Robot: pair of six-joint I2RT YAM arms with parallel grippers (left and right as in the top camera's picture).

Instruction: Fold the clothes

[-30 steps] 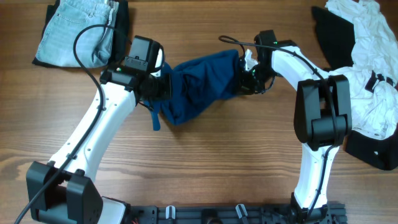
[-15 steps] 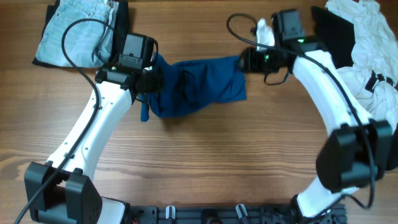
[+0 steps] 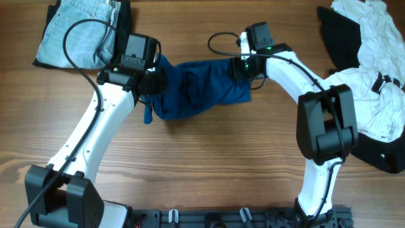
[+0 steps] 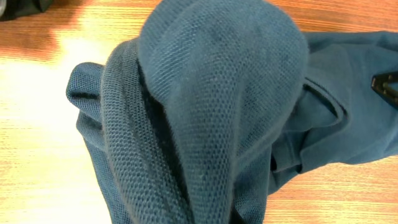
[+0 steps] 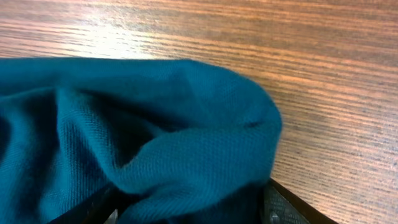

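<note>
The clothes (image 3: pixel 202 88), a deep-blue shirt, lie bunched in a wide strip on the wooden table between my two grippers. My left gripper (image 3: pixel 156 82) is at the shirt's left end; the fabric is gathered into it and a strip hangs down below it. In the left wrist view the blue knit (image 4: pixel 211 106) fills the middle of the frame and hides the fingers. My right gripper (image 3: pixel 238 68) is at the shirt's upper right corner. There its fingers (image 5: pixel 289 208) stand wide apart, open, with a loose fold of the shirt (image 5: pixel 186 155) lying between them.
Pale blue jeans (image 3: pixel 79 31) lie on a black garment at the back left. A heap of white and black garments (image 3: pixel 373 69) fills the right edge. Bare wooden table (image 3: pixel 209 164) stretches in front of the shirt.
My right gripper opened and let go of the shirt, swung away to the back right, then returned to the shirt's upper right corner. The left gripper shifted slightly up-left with the shirt, then stayed.
</note>
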